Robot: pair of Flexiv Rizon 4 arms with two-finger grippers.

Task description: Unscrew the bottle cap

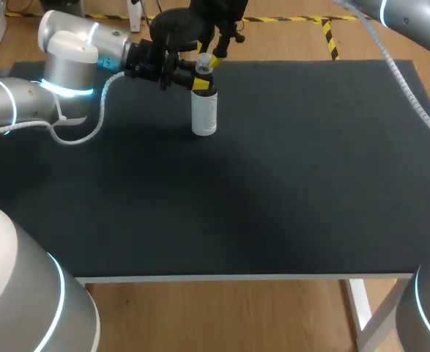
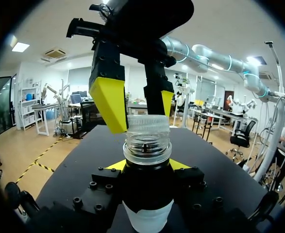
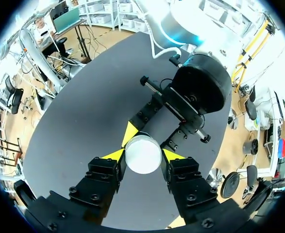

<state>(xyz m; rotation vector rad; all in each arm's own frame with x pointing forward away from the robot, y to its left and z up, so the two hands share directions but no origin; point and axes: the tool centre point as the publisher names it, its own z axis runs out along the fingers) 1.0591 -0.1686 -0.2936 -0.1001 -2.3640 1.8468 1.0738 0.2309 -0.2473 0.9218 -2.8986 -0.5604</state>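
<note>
Left pincer (image 2: pixel 147 166): gripping the bottle. Its two yellow tips press on opposite sides, just under the neck ring. The left arm enters level from the left edge of the head view.

Right pincer (image 3: pixel 142 155): comes down from above and is clamped on the cap, one yellow tip against each side of it. It sits directly over the left pincer and the two do not touch.

Item under task: small upright plastic bottle (image 1: pixel 204 116) with a whitish body and a clear threaded neck. It stands on the table in the upper centre-left of the head view. The translucent white ribbed screw cap (image 2: pixel 148 124) sits level on top of the neck, with some thread showing below its rim. Whether the cap is tight or loosened cannot be told.

Contents: not established. The section between the left tips looks dark and the section below it looks white.

Surroundings: flat black table top (image 1: pixel 310 183). A white cable (image 1: pixel 97 121) loops from the left arm's wrist, left of the bottle and apart from it.
</note>
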